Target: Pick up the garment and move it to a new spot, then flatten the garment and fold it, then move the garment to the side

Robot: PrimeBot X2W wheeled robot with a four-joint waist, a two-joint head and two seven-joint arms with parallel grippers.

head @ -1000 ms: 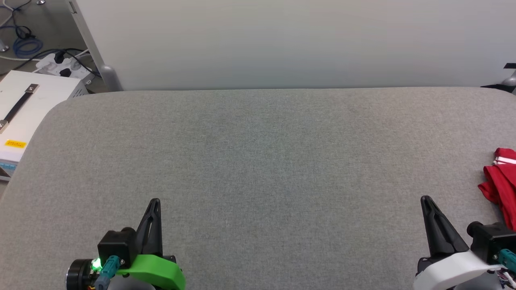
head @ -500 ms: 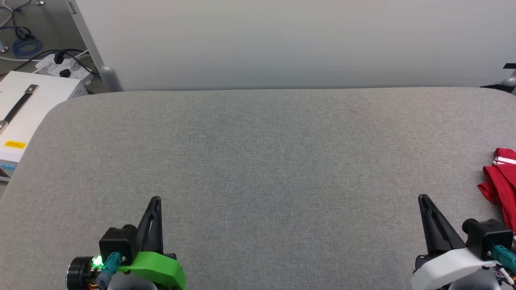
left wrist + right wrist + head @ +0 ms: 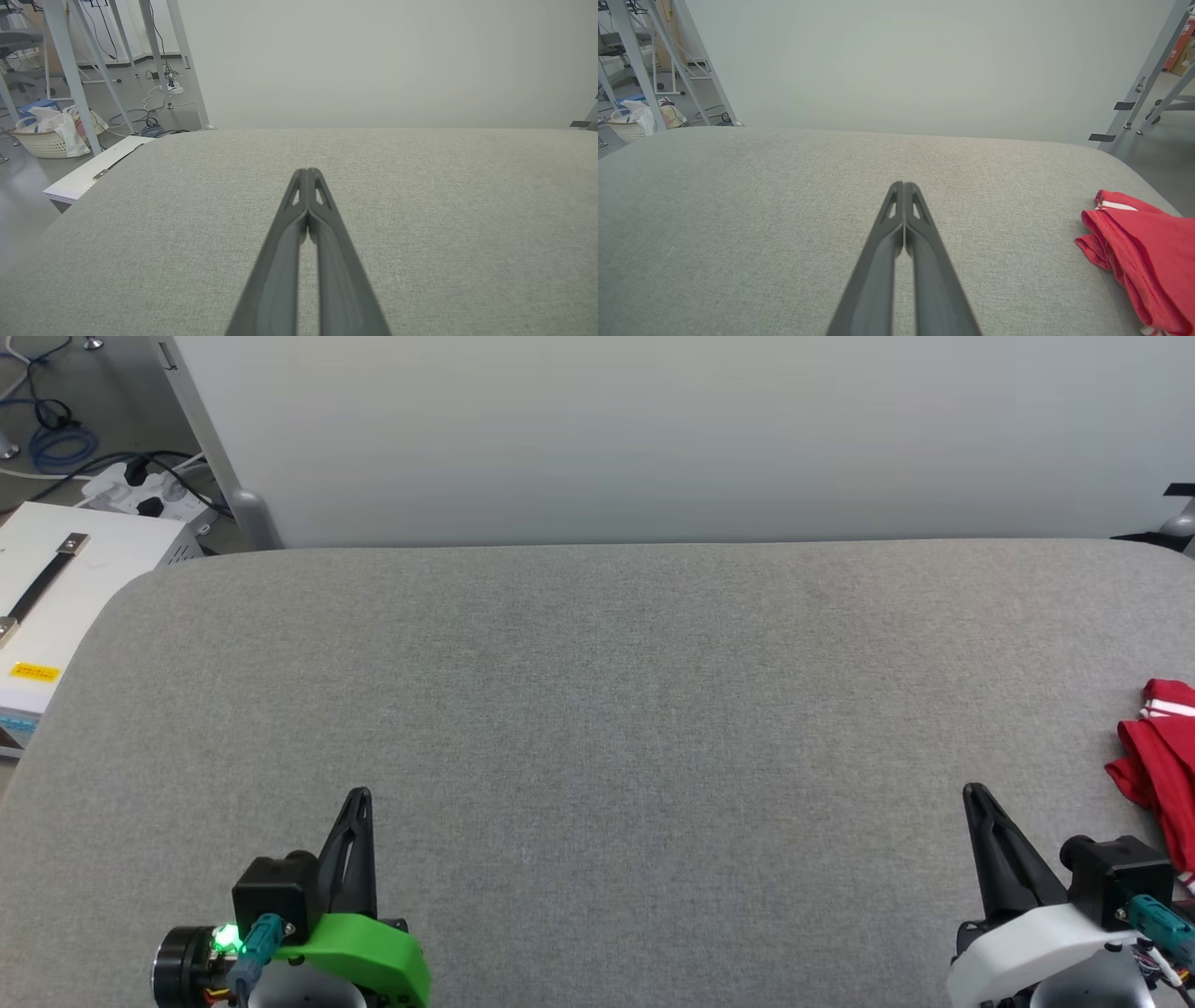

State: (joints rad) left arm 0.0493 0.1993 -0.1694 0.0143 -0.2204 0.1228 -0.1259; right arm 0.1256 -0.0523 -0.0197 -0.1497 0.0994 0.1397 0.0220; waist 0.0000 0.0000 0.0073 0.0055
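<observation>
Right pincer (image 3: 972, 791) has crept a touch forward and inward, left pincer (image 3: 360, 795) barely moved. Both are clenched on nothing, fingers pointing away, well above the grey surface (image 3: 597, 709). The red shirt (image 3: 1160, 761) hasn't budged: it's bunched at the surface's right edge, so either parked after folding or waiting to be grabbed

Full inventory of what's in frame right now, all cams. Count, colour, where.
garment: 1, red with white striped trim, bunched at the table's right edge
table: 1, grey fabric top, before the robot
panel: 1, pale, upright behind the table
case: 1, white with black handle, left of the table
cables: several, black and blue, floor at far left
basket: 1, cream, floor, holding bags
left gripper: 1, dark fingers, green mount, shut, lower left
right gripper: 1, dark fingers, white mount, shut, lower right
</observation>
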